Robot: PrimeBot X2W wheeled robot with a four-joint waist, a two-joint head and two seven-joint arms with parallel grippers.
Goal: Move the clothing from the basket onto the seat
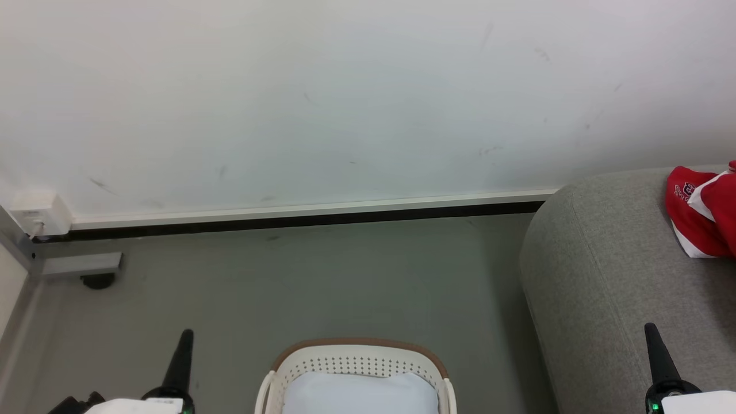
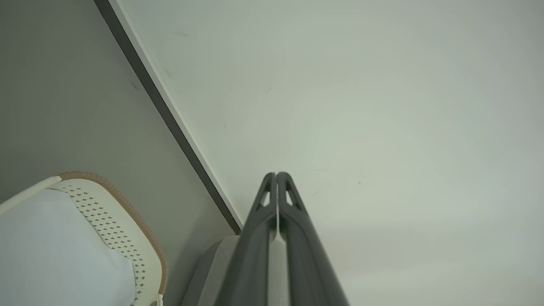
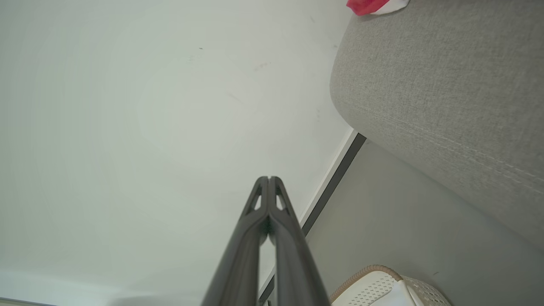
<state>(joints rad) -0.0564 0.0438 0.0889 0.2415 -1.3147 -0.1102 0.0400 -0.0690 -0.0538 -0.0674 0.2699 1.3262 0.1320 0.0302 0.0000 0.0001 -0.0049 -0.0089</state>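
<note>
Clothing [image 1: 704, 213]: we see it on the seat [image 1: 604, 276], near the wall [image 1: 345, 86].
Basket [image 1: 356, 359]: pale cloth [image 1: 359, 394] inside; bare floor [image 1: 489, 299] between its rim and the seat's edge.
Jaws: both pairs pressed together, empty.

Left gripper [image 1: 186, 335]: lower left of head view, closed, both fingers pressed into one dark spike, pointing up, tip leaning slightly inward. Left wrist view: fingers [image 2: 297, 212] meeting tip to tip along a thin seam. Right gripper [image 1: 650, 329]: lower right, likewise closed, tip leaning inward. Right wrist view: fingers [image 3: 244, 255] touching at the tips. Pale wrist casing [image 1: 698, 402] below the right gripper, green lamp [image 1: 654, 407] lit.
</note>
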